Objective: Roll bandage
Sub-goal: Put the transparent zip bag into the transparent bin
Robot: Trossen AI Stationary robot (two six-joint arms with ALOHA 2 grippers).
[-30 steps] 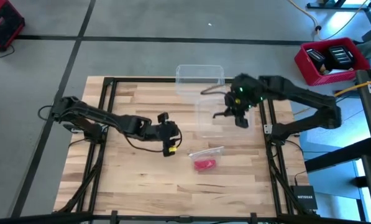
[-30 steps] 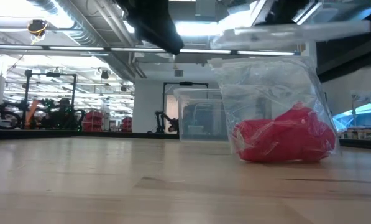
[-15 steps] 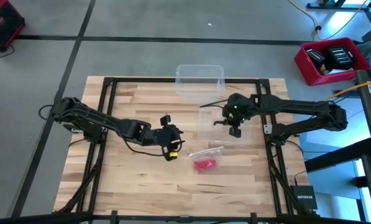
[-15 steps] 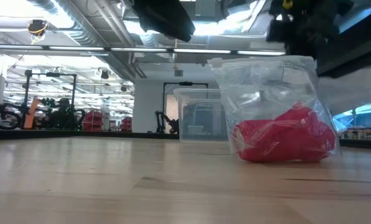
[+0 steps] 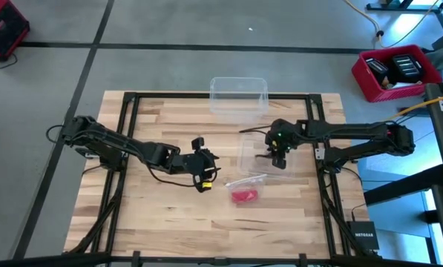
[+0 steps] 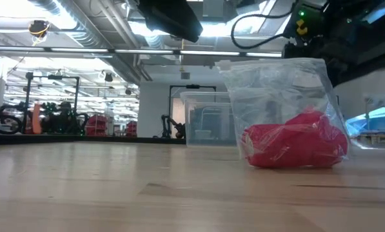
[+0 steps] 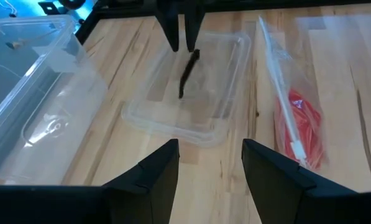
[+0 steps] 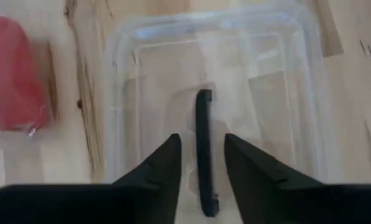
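Observation:
The red bandage (image 5: 243, 196) lies bunched inside a clear plastic bag (image 6: 282, 96) that rests on the table near its middle; it also shows in the left wrist view (image 7: 300, 124). My right gripper (image 8: 202, 138) points down over a clear lid (image 5: 252, 152) lying flat on the table. It is open, with one finger on each side of the lid's dark handle (image 8: 202, 149) and a gap to it on both sides. My left gripper (image 5: 205, 178) hovers open above the table, left of the bag, with nothing between its fingers (image 7: 209, 165).
A clear plastic box (image 5: 238, 95) stands open at the table's far edge, behind the lid. The black frame rails (image 5: 128, 133) run along the table's left and right sides. Bare wood shows along the near edge (image 5: 206, 230).
My right gripper has come down from high above the table toward its near edge, carrying the clear lid. The lid, which hung in the air a second ago, now lies flat on the table right of the middle.

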